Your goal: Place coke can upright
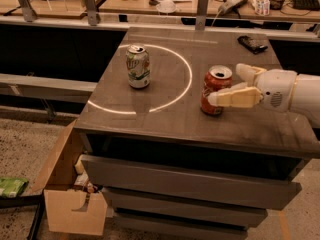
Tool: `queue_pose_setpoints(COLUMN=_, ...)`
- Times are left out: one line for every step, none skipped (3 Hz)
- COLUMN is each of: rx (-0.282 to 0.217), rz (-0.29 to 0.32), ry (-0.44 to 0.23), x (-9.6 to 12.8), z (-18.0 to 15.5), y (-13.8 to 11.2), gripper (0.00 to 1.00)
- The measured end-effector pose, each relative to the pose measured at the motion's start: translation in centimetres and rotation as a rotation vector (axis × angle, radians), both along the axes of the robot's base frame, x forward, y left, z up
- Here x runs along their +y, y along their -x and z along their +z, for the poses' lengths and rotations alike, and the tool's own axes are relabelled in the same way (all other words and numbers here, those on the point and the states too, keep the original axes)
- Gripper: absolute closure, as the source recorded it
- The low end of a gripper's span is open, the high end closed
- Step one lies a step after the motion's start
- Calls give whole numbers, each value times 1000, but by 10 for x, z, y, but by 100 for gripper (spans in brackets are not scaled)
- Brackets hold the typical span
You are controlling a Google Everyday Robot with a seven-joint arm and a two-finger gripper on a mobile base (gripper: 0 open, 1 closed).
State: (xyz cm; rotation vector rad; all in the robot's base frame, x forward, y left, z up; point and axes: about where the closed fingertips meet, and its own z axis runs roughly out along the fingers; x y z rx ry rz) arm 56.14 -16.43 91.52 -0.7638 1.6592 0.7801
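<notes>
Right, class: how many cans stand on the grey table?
2. The green can stands left, inside the white arc; the coke can stands right, with the gripper at it from the right. None looks hidden.

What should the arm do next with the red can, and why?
Probably draw the gripper straight back to the right, away from the red can. The can is on the table, leaning a little to the right, with the gripper open beside it on the right side, so a level retreat should avoid knocking it over.

Gripper (226,84) straddles coke can (212,83) — green can (137,66) well apart.
</notes>
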Motion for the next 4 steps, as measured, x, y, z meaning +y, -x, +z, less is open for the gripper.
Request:
queue_pose_setpoints(rx=1, rz=-17, ry=84, x=-31, z=5, y=9, gripper=0)
queue_pose_setpoints(rx=46, rz=-181, ry=194, x=-99, z=5, y=40, gripper=0)
queue_pose_setpoints(rx=52, rz=-222, ry=216, x=-117, z=7, y=49, gripper=0)
queue_pose_setpoints(rx=52, rz=-221, ry=216, x=-117, z=7, y=49, gripper=0)
